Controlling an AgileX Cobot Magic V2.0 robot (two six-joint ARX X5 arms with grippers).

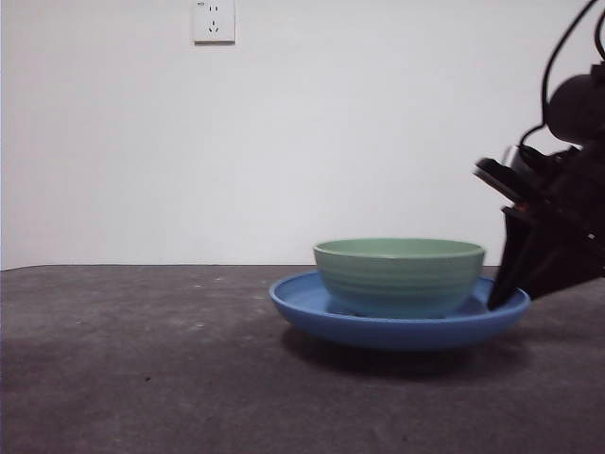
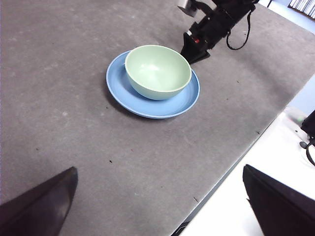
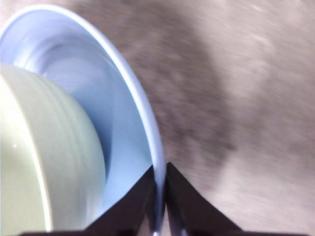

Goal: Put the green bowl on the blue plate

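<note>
i see the green bowl (image 1: 398, 274) already sitting on the blue plate (image 1: 312, 305). my right gripper (image 3: 159, 189) has its fingers clenched on the plate rim between them; i'm still moving the plate before letting go. the left gripper (image 2: 157, 206) waits, fingers spread.

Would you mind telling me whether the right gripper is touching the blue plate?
Touching. In the right wrist view, the right gripper has its fingers closed on the blue plate at its rim.

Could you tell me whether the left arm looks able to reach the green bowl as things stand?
Probably yes. The bowl sits open-topped on the plate, with bare table between it and the open left gripper. The right gripper, shut on the plate's far rim, leaves the near side free.
</note>
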